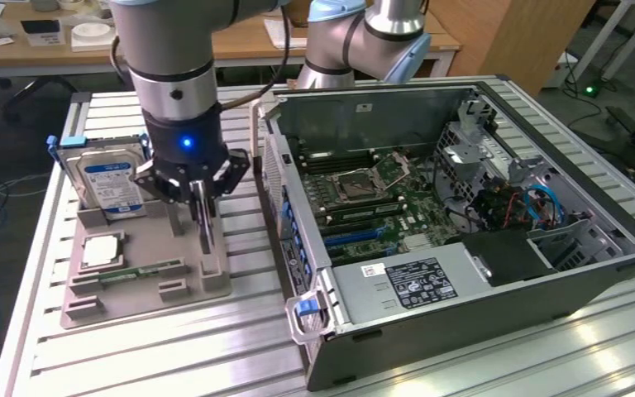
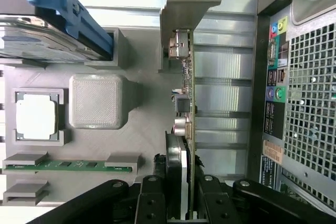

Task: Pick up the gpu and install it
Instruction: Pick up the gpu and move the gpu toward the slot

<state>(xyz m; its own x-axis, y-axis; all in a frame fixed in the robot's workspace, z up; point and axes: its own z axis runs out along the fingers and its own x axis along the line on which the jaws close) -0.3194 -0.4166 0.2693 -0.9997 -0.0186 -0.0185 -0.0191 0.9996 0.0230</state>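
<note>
The arm (image 1: 174, 74) reaches straight down over a grey holder tray (image 1: 146, 289) that lies on the slatted metal tabletop (image 1: 163, 356); the hand (image 1: 199, 192) is closed partway, its fingers (image 2: 154, 203) pressed against both faces of the gpu (image 1: 202, 227), so the card is held in the grip; the gpu is upright at the side of the tray nearest the computer case (image 1: 582, 273); whether it sits in its slot or has come clear of it I cannot tell

In the wrist view the hand (image 2: 181, 203) clamps the gpu (image 2: 190, 93) seen edge-on, a thin board with small components along one face and a pale metal end bracket (image 2: 185, 3) at the far end from the fingers; the perforated rear panel of the case (image 2: 310, 93) with its coloured ports runs just beside the card

Other parts rest in the tray: a silver hard drive (image 1: 113, 184) with a blue label stands in its pocket at the far end, shown with a blue rail in the wrist view (image 2: 47, 38); a square processor chip (image 1: 102, 250) (image 2: 35, 118) lies flat beside it; a narrow green memory stick (image 1: 141, 271) (image 2: 68, 167) lies along the near side

The case lies open on the exterior view's right, its motherboard (image 1: 373, 198) exposed
</note>
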